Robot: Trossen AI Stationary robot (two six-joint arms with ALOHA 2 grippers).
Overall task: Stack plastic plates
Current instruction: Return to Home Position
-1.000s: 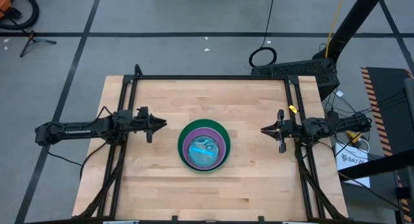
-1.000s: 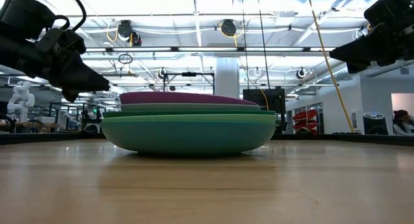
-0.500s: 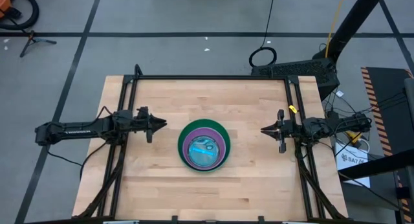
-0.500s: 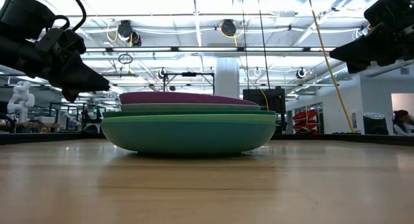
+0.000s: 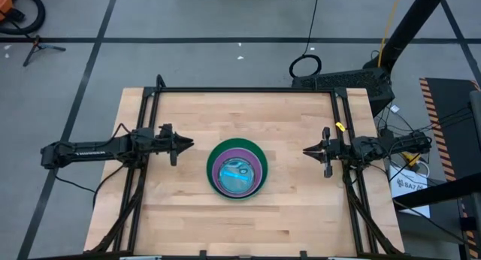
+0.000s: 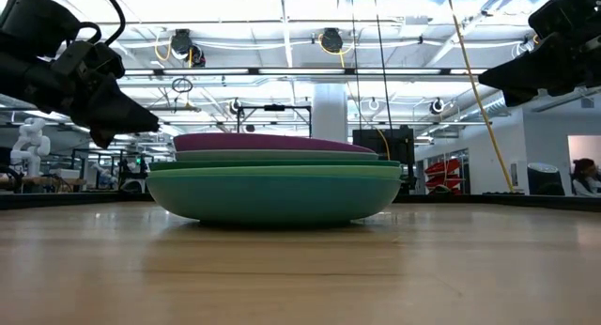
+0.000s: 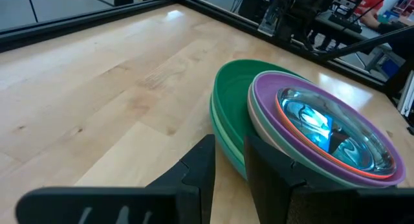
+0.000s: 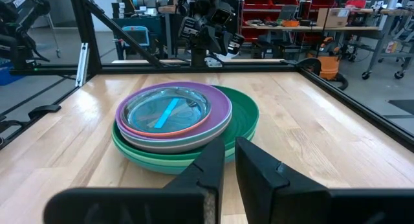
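Observation:
The plastic plates sit as one nested stack at the table's middle, and its bottom teal-green plate rests on the wood. Above that come light green, purple, pink and orange rims, with a glossy teal plate on top. My left gripper hovers left of the stack, pointing at it, with a narrow gap between its fingers. My right gripper hovers right of the stack, its fingers nearly together. Neither touches a plate.
A black metal frame runs along the table's far, left and right edges. Bare wood lies all round the stack. Cables and a stand sit on the floor beyond the far right corner.

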